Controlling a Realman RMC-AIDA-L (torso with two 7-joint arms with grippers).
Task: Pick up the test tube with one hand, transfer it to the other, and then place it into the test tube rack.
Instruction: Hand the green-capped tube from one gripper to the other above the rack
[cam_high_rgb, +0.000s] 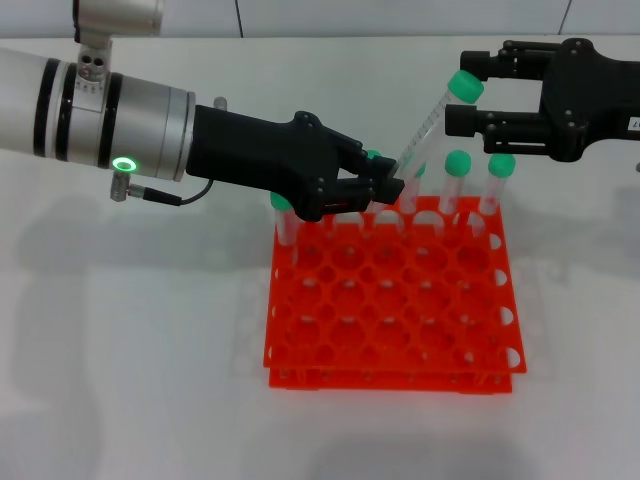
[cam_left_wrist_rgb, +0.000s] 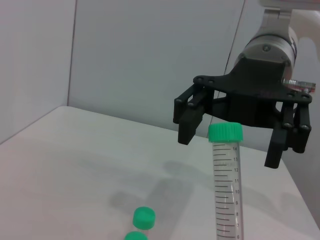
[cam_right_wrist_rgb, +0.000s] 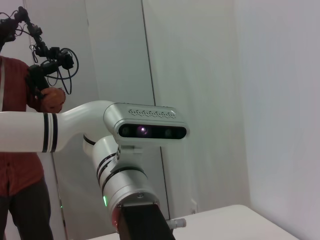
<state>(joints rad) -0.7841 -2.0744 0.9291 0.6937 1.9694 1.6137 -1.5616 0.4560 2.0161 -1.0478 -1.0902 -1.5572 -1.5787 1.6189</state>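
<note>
My left gripper (cam_high_rgb: 392, 188), on the arm with the green ring light, is shut on the lower end of the test tube (cam_high_rgb: 425, 128). It holds the tube tilted above the back of the orange-red rack (cam_high_rgb: 390, 340). The tube's green cap (cam_high_rgb: 465, 87) points up towards my right gripper (cam_high_rgb: 460, 93). That gripper is open, with one finger on each side of the cap and not touching it. The left wrist view shows the tube (cam_left_wrist_rgb: 225, 190) upright, with the right gripper (cam_left_wrist_rgb: 232, 142) open behind its cap. The right wrist view does not show the tube.
Several other green-capped tubes stand in the rack's back row, such as two on the right (cam_high_rgb: 458, 165) (cam_high_rgb: 501, 168) and one at the left corner (cam_high_rgb: 283, 205). The rack's front rows are empty holes. A person in red (cam_right_wrist_rgb: 20, 150) stands behind the left arm.
</note>
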